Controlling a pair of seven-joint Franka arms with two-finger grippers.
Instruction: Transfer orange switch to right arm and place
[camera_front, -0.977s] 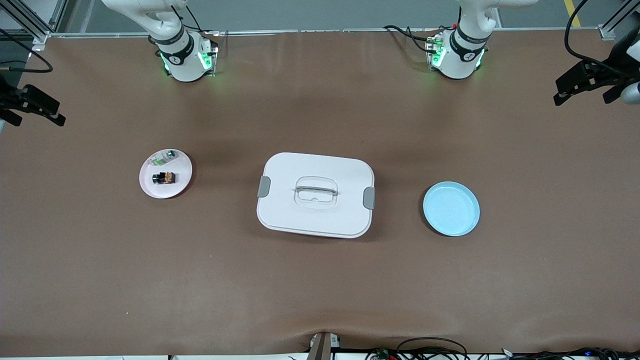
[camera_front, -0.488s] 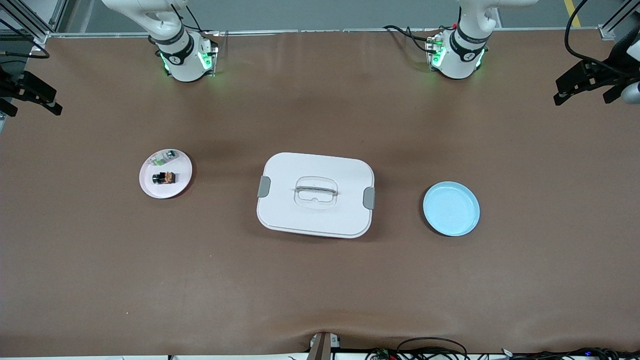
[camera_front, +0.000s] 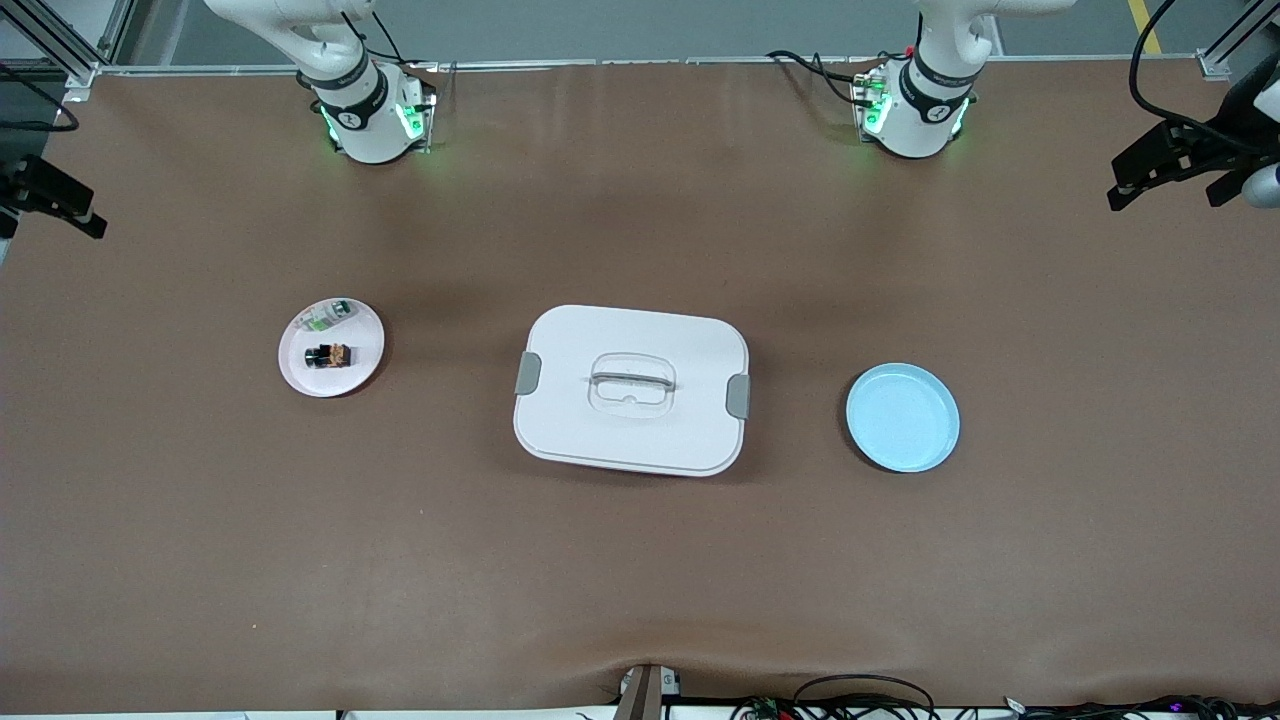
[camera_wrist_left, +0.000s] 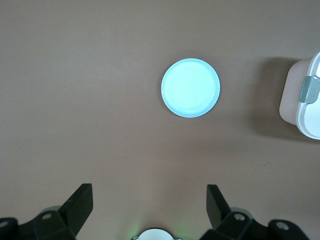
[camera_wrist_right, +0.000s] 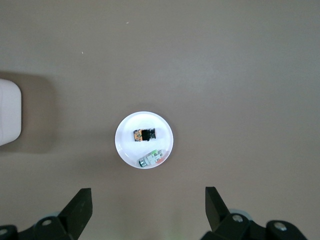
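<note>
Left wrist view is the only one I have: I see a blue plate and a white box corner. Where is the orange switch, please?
Observer: The orange switch lies on a small white plate, toward the right arm's end of the table.
Operator: Is it alone there?
Observer: No, a green-and-silver part shares that plate, farther from the front camera.
Operator: Is the right gripper near it?
Observer: The right gripper hangs open, high above that plate.

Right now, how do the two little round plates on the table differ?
The white plate holds the orange switch and a green-and-silver part; the blue plate holds nothing. The white plate lies toward the right arm's end, the blue plate toward the left arm's end. Both are round, flanking the lidded white box.
</note>
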